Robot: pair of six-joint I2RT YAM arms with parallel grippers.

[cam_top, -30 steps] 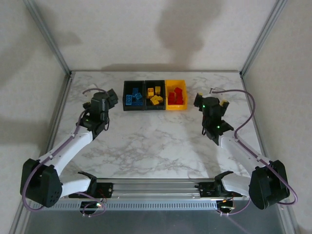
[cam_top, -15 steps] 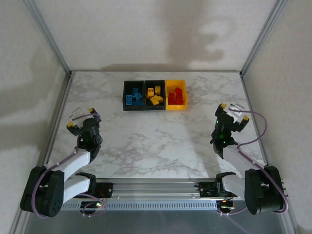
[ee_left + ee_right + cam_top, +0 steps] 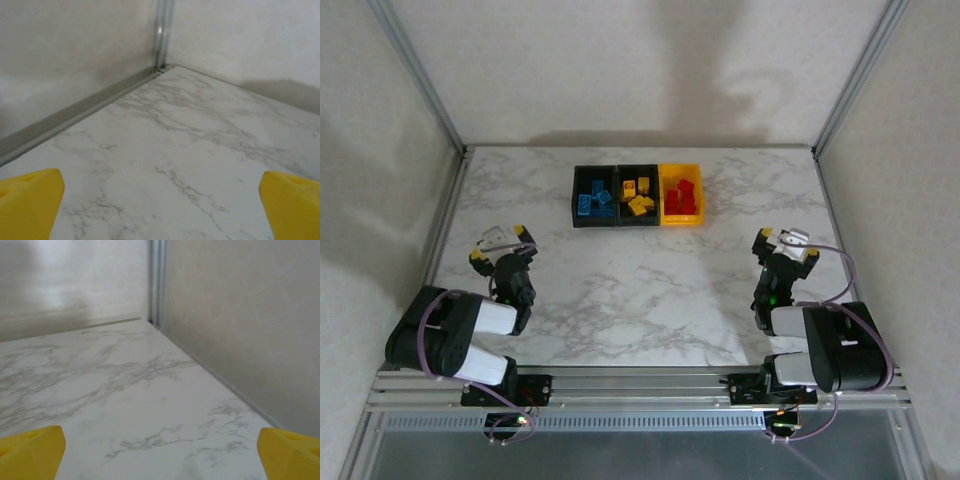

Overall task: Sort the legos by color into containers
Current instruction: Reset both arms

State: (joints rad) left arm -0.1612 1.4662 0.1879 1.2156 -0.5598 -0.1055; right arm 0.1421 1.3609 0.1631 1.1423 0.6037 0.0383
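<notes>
The containers stand in a row at the far middle of the table. The left black bin [image 3: 574,205] holds blue legos [image 3: 592,198]. In the middle black bin [image 3: 638,169] lie yellow legos [image 3: 639,204], and the yellow bin [image 3: 701,205] holds red legos [image 3: 682,200]. My left gripper [image 3: 501,243] is folded back near the left front, open and empty, well away from the bins. My right gripper [image 3: 787,245] sits the same way at the right front, open and empty. In the wrist views, the left gripper [image 3: 161,205] and the right gripper [image 3: 161,452] have only bare marble between their yellow fingertips.
The marble table [image 3: 640,285] lies between the arms and the bins with no loose bricks on it. Metal frame posts [image 3: 420,75] and white walls close in the left, right and back. A frame rail [image 3: 75,112] runs along the table's left edge.
Both arms have drawn back from beside the bins toward the near edge and folded down over their bases. Both grippers stayed open and empty.
</notes>
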